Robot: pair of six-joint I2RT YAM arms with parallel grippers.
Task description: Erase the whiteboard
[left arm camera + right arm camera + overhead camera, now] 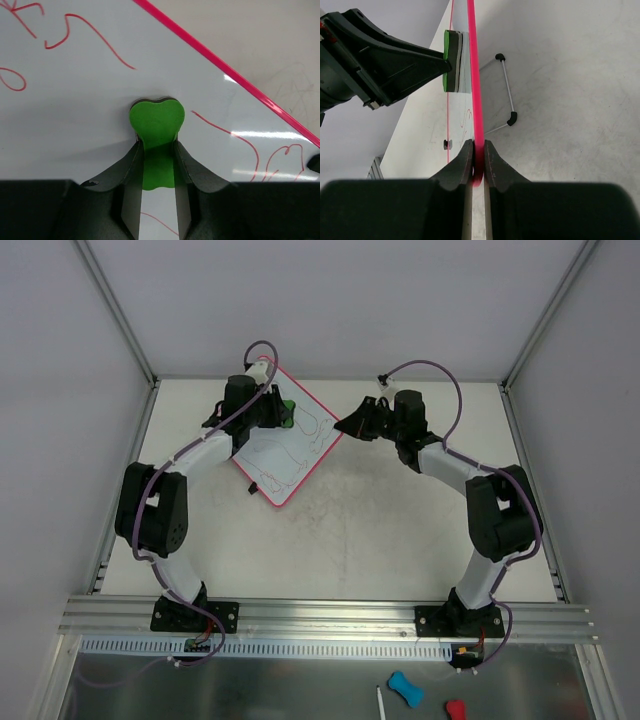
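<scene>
**Item 1. Left gripper** [157,145]. Clamped on a green eraser [156,119]. The jaws pinch its narrow waist and its lobed end stands proud of the fingertips. In the right wrist view the eraser's dark pad lies flat against the board face.

**Item 2. Whiteboard** [300,455]. Square, white, with a thin pink-red rim [475,75].
- Place: at 11 o'clock from the table's [400,530] middle in the top view, turned corner-up like a diamond.
- Eraser contact: at about 1 o'clock from the board's centre.
- Marks: red scribbles [90,40] cover most of the face, so the wiping looks barely begun.
- Support: a wire stand [507,90] with black feet shows behind it, so the board appears propped at a tilt.
- Handling, as judged: light, thin and stiff, with a glossy, slippery face. Under a wiping push it would likely skate or rock on the stand.
- Best hold: the rim at a corner away from the eraser's path, never the written face.

**Item 3. Right gripper** [478,152]. Closed tight on the rim at the board's 3 o'clock corner, one finger on each face, bracing it. The hold is narrow, and a hard stroke could pivot the board around it.
</scene>
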